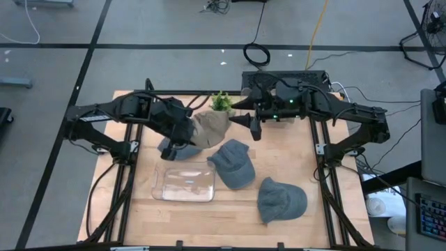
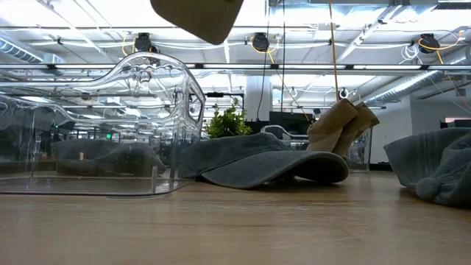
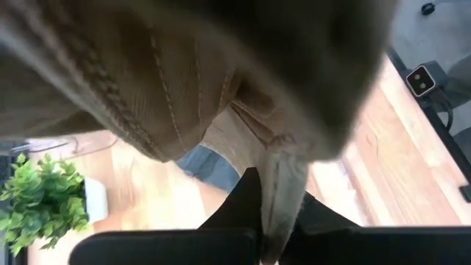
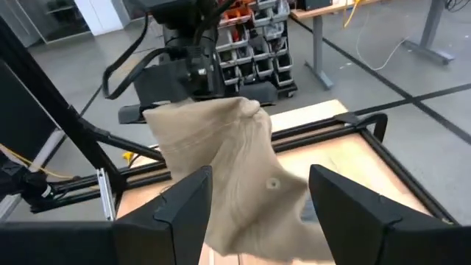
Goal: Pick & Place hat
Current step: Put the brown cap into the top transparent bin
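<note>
— So, where is the tan hat (image 1: 211,127) sitting right now?

— It is hanging off the table, held up by the left gripper (image 1: 187,132), whose fingers are pinching together on the fabric. In the left wrist view the plain fabric and a stitched seam of the hat are filling most of the frame, with a fold running down between the dark fingers (image 3: 239,206).

— And the right gripper (image 1: 254,127)?

— It is hovering just beside the hat, on the side nearer the small green plant (image 1: 221,102). Its fingers are standing apart, and from the right wrist view the hat is draping between them; whether they are touching it cannot be told.

— What else is lying on the wooden table (image 1: 334,216)?

— Two grey caps: one (image 1: 233,163) near the middle, the other (image 1: 279,199) toward the right front. A clear plastic tray (image 1: 184,183) is resting in front of the left arm, and something grey-blue (image 1: 174,150) is lying under that arm.

— Any writing or labels showing?

— None is reading clearly on the hat, the caps or the tray.
</note>
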Controlling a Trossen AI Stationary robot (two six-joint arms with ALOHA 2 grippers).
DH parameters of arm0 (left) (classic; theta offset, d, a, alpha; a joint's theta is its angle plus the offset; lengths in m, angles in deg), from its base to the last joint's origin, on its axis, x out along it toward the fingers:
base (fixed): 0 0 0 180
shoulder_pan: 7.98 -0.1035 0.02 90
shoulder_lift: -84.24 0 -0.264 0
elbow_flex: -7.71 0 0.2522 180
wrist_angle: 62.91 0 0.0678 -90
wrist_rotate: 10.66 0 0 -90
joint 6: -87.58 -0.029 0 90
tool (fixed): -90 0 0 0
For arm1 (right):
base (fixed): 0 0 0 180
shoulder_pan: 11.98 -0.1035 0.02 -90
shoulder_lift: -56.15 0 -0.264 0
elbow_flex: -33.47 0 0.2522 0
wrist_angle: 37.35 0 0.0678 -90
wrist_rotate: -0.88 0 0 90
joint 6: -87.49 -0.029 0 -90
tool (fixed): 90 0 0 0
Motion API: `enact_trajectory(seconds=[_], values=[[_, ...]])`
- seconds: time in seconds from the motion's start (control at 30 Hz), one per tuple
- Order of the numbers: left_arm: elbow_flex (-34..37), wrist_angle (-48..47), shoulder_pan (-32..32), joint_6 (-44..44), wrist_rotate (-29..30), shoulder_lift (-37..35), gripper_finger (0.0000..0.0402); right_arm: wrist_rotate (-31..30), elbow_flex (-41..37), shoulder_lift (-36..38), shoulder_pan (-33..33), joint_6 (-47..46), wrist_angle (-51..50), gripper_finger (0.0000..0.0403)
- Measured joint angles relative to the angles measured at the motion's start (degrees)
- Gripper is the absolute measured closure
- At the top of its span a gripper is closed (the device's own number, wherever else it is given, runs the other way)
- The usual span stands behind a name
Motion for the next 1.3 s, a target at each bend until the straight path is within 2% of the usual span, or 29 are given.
enact_trajectory(seconds=[0.2, 0.5, 0.83, 0.9, 1.1, 1.3], values=[[-2.2, -0.1, 1.4, 1.0, 0.5, 3.2, 0.0394, 2.9, -0.1, -1.6, 0.0, -0.4, -0.8, 0.0188], [-12.2, -7.2, 2.0, 0.4, 3.3, 10.7, 0.0394, 4.9, -0.1, -1.9, 0.0, 1.1, -1.3, 0.0188], [-23.9, -14.5, 4.4, -2.4, 5.5, 19.3, 0.0394, 5.7, -0.1, -1.9, 0.7, 2.8, -7.3, 0.0188], [-25.1, -15.0, 4.7, -2.4, 5.6, 20.7, 0.0394, 6.2, -0.1, -1.9, 0.7, 3.0, -6.9, 0.0188], [-26.4, -14.6, 5.2, -1.9, 6.2, 22.8, 0.0394, 13.0, -0.1, -1.9, 0.6, 2.3, -6.8, 0.0194], [-26.4, -13.9, 5.2, -1.7, 6.6, 22.7, 0.0394, 12.9, -0.1, -1.9, 1.1, 2.2, -6.5, 0.0234]])
